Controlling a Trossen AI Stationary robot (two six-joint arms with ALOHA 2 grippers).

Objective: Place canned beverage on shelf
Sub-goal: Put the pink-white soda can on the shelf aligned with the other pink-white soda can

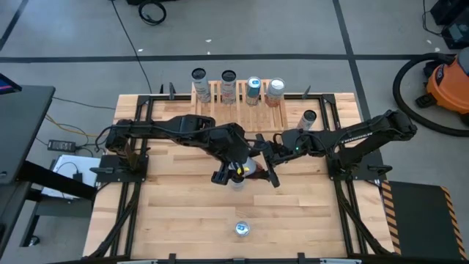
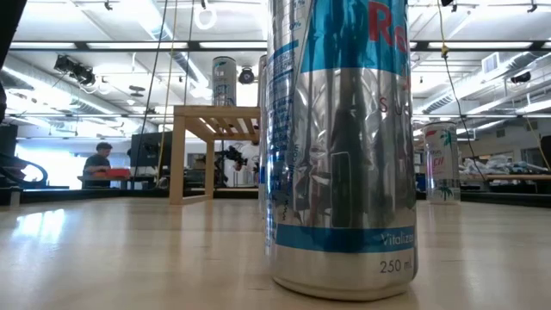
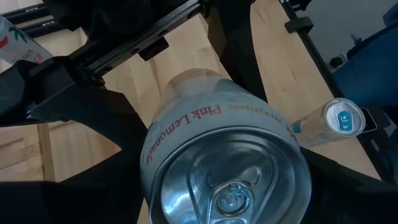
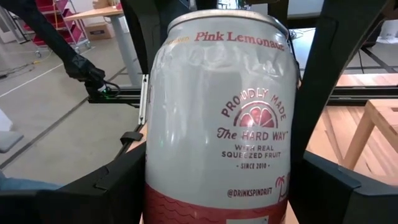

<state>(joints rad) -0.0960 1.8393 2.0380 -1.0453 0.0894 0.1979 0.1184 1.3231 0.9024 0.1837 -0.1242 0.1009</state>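
High view: both tools meet mid-worktop (image 1: 183, 220), left tool (image 1: 233, 170) open at the top of the pink lemonade can (image 1: 245, 170), right tool clamped on it; shelf (image 1: 238, 94) at the far edge. Left wrist view: can top (image 3: 227, 180). Right wrist view: label (image 4: 221, 118).

Light wood-plank table (image 1: 183, 220), black frame rails (image 1: 132, 213) along its edges. Grey floor (image 1: 73, 37) crossed by dark lines. Orange shop vacuum (image 1: 448, 81) off table's far right corner, black hose (image 1: 403, 92) looped beside it. Coiled black cable (image 1: 152, 12) on floor beyond table. Dark desk (image 1: 22, 125) at left, power strip (image 1: 62, 145) and white box (image 1: 62, 180) near it. Hazard-striped panel (image 1: 418, 220) right of table. Low view: person (image 2: 102, 164) far back in room, red object (image 2: 116, 173) just beside them.
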